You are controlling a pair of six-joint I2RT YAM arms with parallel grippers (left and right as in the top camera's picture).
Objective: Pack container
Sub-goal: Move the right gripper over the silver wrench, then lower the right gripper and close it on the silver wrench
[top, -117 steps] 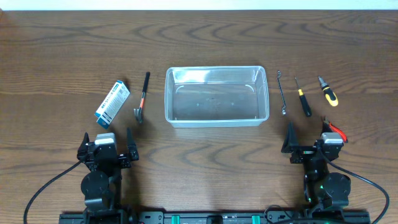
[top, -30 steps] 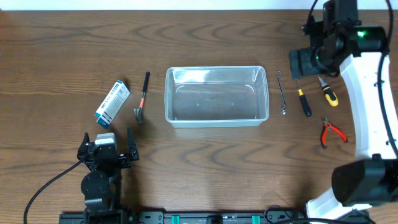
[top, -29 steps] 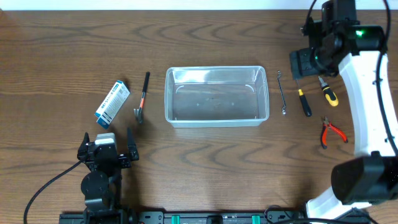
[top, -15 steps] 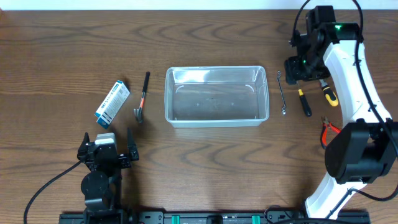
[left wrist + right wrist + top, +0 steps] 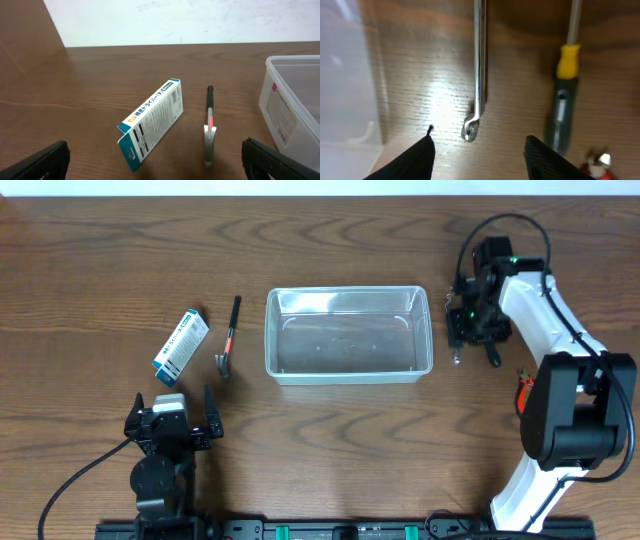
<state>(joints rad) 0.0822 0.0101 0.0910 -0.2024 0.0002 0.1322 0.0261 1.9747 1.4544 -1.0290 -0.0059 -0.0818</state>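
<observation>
Right gripper (image 5: 480, 152) swung in from rest, jaws apart straddling ring end of thin silver wrench (image 5: 479, 60) (touching? unclear). Clear plastic rectangular bin (image 5: 347, 292) just left of jaws, empty; first pick starting.

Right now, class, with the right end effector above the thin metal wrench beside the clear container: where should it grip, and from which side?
Probably grip the wrench on its straight shank, from directly above, the right end effector straddling its narrow width. It lies flat on the table, with bare wood either side, toward the container and the screwdriver.
</observation>
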